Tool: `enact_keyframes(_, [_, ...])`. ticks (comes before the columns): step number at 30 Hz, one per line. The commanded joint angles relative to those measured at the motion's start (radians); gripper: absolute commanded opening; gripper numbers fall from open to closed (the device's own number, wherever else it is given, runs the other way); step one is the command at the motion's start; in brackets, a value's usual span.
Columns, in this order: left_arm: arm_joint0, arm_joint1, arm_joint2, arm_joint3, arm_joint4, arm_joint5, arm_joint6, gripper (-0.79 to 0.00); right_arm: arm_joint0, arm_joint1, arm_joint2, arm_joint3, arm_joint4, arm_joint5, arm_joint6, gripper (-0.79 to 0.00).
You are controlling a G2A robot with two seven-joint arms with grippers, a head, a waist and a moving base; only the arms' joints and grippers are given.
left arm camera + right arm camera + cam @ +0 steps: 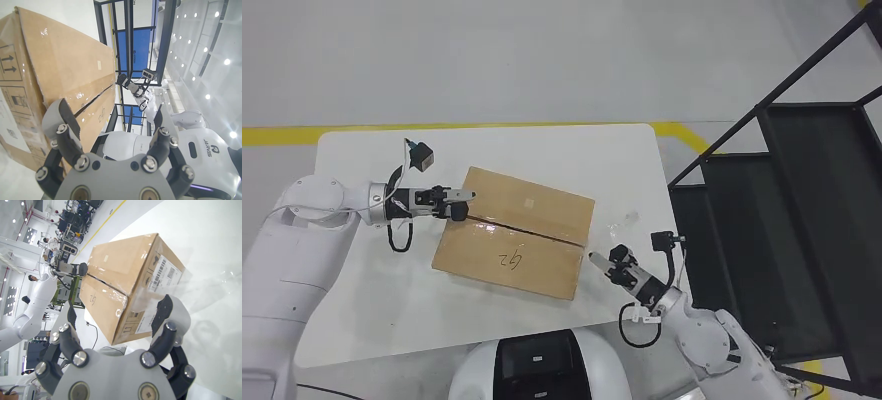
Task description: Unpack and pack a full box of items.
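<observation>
From above, the cardboard box (512, 232) sits closed in the middle of the white tabletop (362, 300), turned a little askew. The left gripper (454, 203) is right at one short end, where the flaps meet. The right gripper (604, 262) is just off the opposite end, apart from the cardboard. Being full, the box is likely heavy, more a thing to slide or brace than to lift one-handed.

In the left wrist view the fingers (66, 113) are spread wide with nothing between them. One pad is close against the top edge of the box beside the centre seam (94, 98). I cannot tell whether it is actually touching. Glossy clear tape runs over that seam and would be slippery. A dark gap shows along it, so the flaps may already be free. I would hook a flap edge here at the seam end, where the board is stiff. The flap's middle would bow.

In the right wrist view those fingers (162, 311) are also wide apart and empty, facing the end wall with the barcode label (164, 273). A corner or a flap edge would give a firmer hold than that flat wall. A clear scrap (226, 275) lies on the tabletop beyond, too faint to identify. The contents, the underside and the far side wall are hidden.
</observation>
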Motion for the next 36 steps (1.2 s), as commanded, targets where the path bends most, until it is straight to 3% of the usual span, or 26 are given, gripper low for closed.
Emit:
enact_keyframes(1, [0.0,0.0,0.0,0.0,0.0,0.0,0.0,0.0,0.005,-0.001,-0.009,0.021,0.036,0.011,0.02,0.0])
enact_keyframes(12, [0.0,0.0,0.0,0.0,0.0,0.0,0.0,0.0,0.139,-0.017,-0.116,0.216,0.241,-0.028,0.09,0.0])
enact_keyframes(23, [0.0,0.0,0.0,0.0,0.0,0.0,0.0,0.0,0.259,-0.034,-0.174,0.39,0.378,-0.16,0.066,0.0])
enact_keyframes(30, [0.0,0.0,0.0,0.0,0.0,0.0,0.0,0.0,0.264,-0.039,-0.168,0.422,0.374,-0.203,-0.025,0.0])
enact_keyframes(36, [0.0,0.0,0.0,0.0,0.0,0.0,0.0,0.0,0.198,-0.034,-0.133,0.34,0.293,-0.223,-0.11,0.0])
